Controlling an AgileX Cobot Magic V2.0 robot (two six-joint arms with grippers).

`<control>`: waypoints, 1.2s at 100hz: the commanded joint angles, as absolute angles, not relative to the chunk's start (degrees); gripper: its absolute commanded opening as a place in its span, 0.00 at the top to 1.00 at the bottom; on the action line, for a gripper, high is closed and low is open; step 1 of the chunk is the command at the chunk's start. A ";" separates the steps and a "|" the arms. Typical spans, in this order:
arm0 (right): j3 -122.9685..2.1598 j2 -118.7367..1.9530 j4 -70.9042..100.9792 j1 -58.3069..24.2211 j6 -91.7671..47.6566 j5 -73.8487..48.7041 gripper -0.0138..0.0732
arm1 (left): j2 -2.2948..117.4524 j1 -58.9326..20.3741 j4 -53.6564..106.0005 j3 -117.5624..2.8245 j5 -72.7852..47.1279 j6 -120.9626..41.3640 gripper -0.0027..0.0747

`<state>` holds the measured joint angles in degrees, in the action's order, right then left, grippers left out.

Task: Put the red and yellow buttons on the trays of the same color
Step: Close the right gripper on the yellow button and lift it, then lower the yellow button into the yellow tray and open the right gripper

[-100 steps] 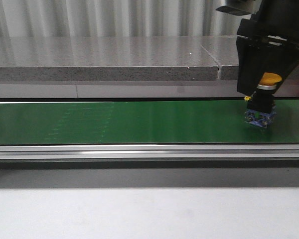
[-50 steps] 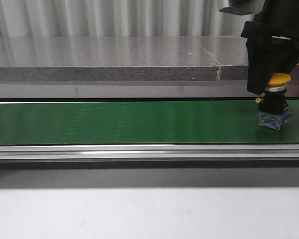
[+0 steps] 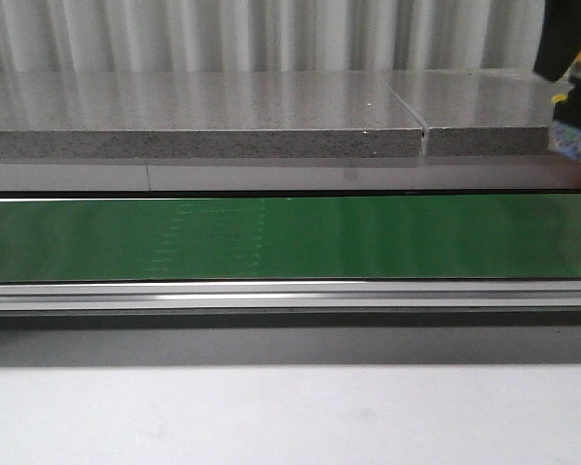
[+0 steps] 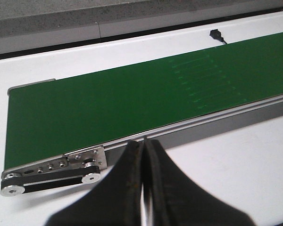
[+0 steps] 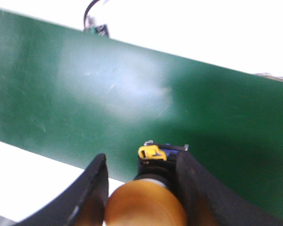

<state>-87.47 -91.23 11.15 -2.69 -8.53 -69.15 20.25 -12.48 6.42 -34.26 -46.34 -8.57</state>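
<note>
The right pincer (image 5: 141, 197) was clamped on the yellow button (image 5: 146, 205), its two dark fingers (image 5: 92, 188) pressed against the sides of the rounded orange-yellow cap, with the button's black body and a small yellow and blue base showing just past the cap. From the front, that pincer (image 3: 573, 58) was only a dark corner at the upper right edge of the scene, and the button (image 3: 576, 111) hung there well above the green conveyor belt (image 3: 271, 237), in front of the grey stone ledge (image 3: 203, 121); only part of it was in view, cut off by the picture's edge. Below the button in the right wrist view lay the belt (image 5: 85, 94), blurred, with white surface (image 5: 188, 28) beyond it. The left pincer (image 4: 144, 183) was closed on nothing, fingers (image 4: 129, 179) meeting with only a thin seam between them, and it hovered over the white surface (image 4: 226, 160) just beside the belt's silver side rail (image 4: 203, 125) and near the roller end (image 4: 52, 172). The belt (image 4: 108, 103) itself carried nothing there, and a small black plug (image 4: 218, 36) lay on the white surface beyond the belt's far edge.
</note>
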 commanded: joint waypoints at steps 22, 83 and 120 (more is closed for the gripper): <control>-88.93 -80.03 10.77 8.72 -2.76 -68.85 0.62 | 20.72 -12.91 7.50 -35.67 -42.57 -8.40 0.99; -86.82 -76.38 6.89 27.57 -0.61 -67.97 0.62 | 20.72 -12.91 7.50 -35.67 -42.57 -8.40 0.99; -73.66 -76.38 5.45 37.97 1.40 -57.44 0.62 | 20.72 -12.91 7.50 -35.67 -42.57 -8.40 0.99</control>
<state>-74.39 -78.32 5.83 35.64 1.10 -62.56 20.25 -12.48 6.42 -34.26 -46.34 -8.57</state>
